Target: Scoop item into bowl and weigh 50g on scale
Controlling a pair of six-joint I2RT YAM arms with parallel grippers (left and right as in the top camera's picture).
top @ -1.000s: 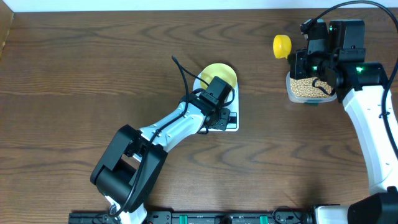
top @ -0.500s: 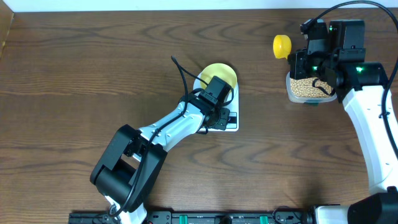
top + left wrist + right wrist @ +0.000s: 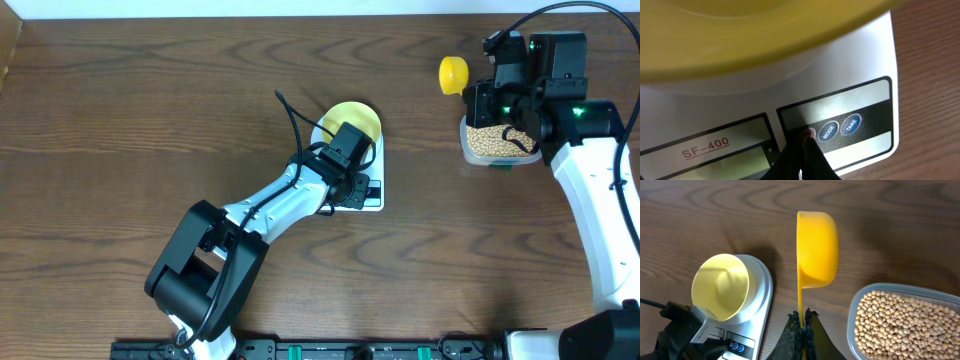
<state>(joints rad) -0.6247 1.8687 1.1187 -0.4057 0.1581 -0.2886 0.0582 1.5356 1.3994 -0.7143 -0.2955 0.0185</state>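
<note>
A white scale [image 3: 372,160] stands mid-table with the pale yellow bowl [image 3: 356,118] on it; the bowl [image 3: 720,285] looks empty. My left gripper [image 3: 804,142] is shut, and its tips touch the red button just left of the MODE button [image 3: 828,131] on the scale's front panel [image 3: 865,107]. At the right, my right gripper [image 3: 803,317] is shut on the thin handle of a bright yellow scoop [image 3: 817,250], held above the wood beside the tub. Tan beans [image 3: 905,322] fill a clear tub [image 3: 490,142].
The left arm [image 3: 270,205] stretches diagonally from the front edge up to the scale. The right arm [image 3: 600,210] runs along the right side. A black cable [image 3: 292,115] loops near the bowl. Dark wood table [image 3: 130,130] surrounds everything.
</note>
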